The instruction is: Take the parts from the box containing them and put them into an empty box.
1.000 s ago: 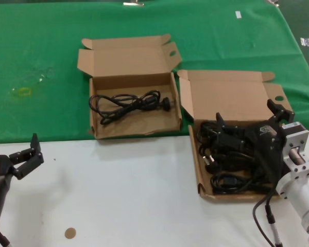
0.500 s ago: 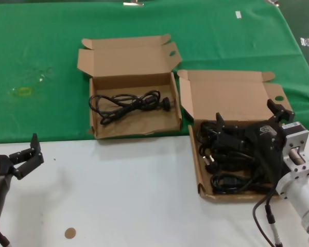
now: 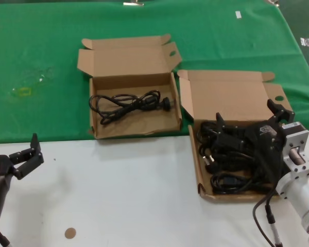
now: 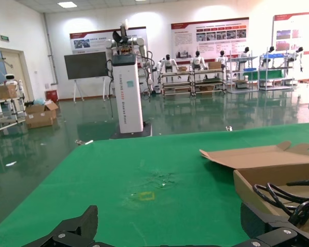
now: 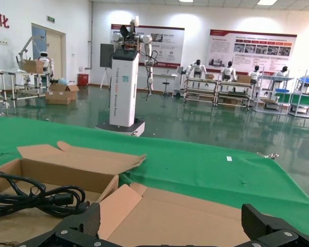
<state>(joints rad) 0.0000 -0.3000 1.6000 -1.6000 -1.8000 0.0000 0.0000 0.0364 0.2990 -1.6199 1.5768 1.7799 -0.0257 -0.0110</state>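
The worktop [image 3: 118, 195] is white near the robot, with a green cloth [image 3: 41, 62] covering its far half; beyond it lies a hall with a shiny floor, wall posters and a tall white robot stand [image 4: 127, 87]. The left gripper [image 3: 24, 157] hangs parked over the white part, fingers spread. The right gripper [image 3: 250, 123] hovers above the long box [image 3: 232, 98] – fingers wide apart, over a tangle of black cables [image 3: 226, 164]. Farther off, to that gripper's left, the squarish box [image 3: 129, 67] holds one coiled black cable [image 3: 129, 103].
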